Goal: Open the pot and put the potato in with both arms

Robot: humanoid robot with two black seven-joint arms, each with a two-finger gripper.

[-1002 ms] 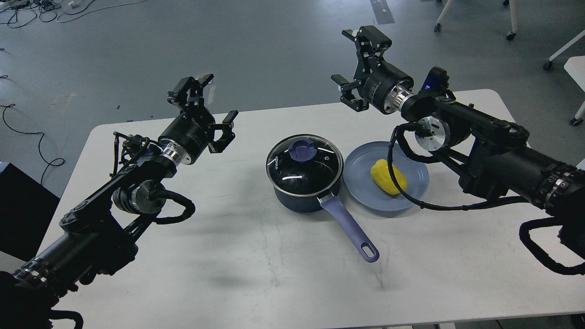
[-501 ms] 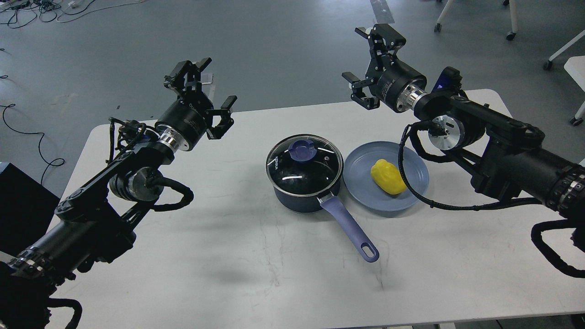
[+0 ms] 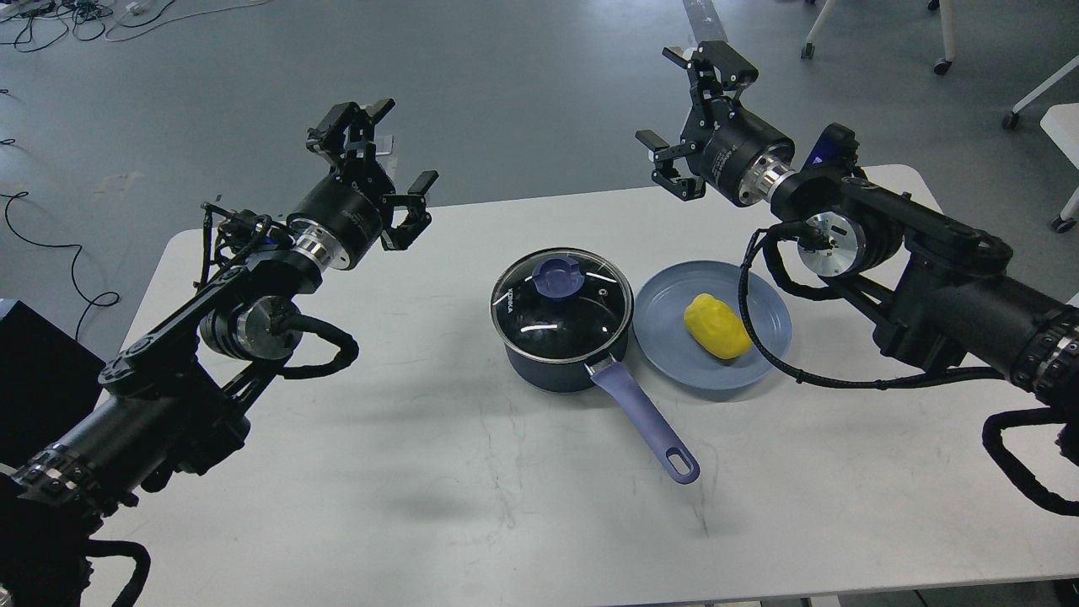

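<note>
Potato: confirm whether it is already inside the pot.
No, the potato lies on the blue plate beside the pot, whose lid is on.

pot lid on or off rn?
On. The glass lid sits flat on the pot rim, its blue knob untouched; both pincers are open, raised away from it.

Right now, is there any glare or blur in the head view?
Head view: sharp throughout; thin white glare streaks on the lid of the pot; soft shadows of the arms on the table; the potato evenly lit.
</note>
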